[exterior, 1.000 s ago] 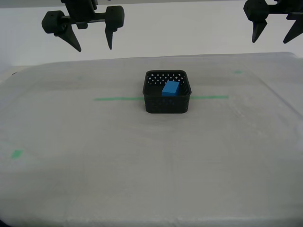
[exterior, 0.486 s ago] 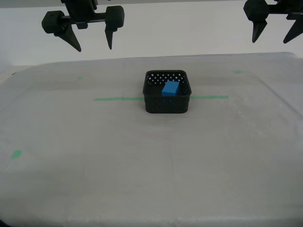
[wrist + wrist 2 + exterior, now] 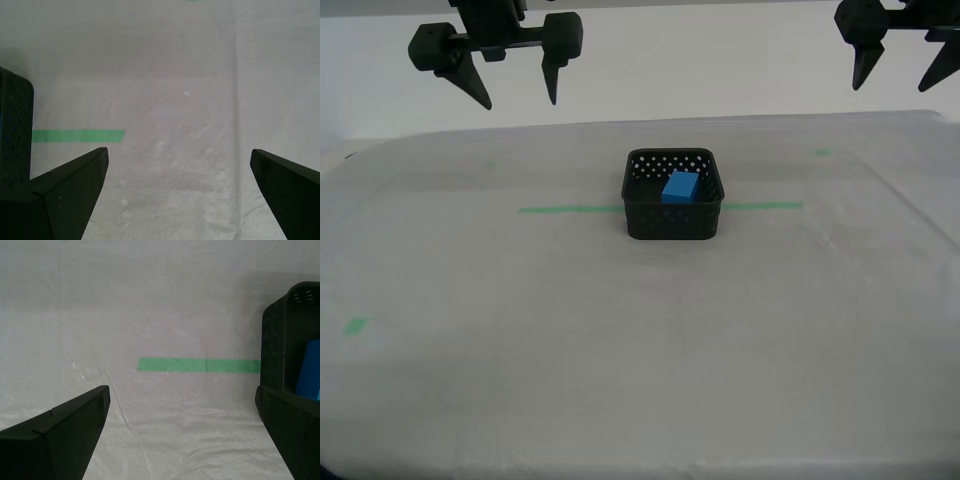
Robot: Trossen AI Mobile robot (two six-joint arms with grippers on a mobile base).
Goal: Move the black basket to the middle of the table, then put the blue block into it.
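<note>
Above the table (image 3: 470, 380), both grippers' fingers (image 3: 552, 75) gape wide, holding nothing.

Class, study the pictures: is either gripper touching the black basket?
Apart. In the exterior view both grippers, one and the other, hang open high above the table, with clear background between them and the black basket holding the blue block.

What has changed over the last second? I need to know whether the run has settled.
Nothing visibly changed. The blue block lies in the black basket on the green tape line, and both grippers hang open above the table, empty.
</note>
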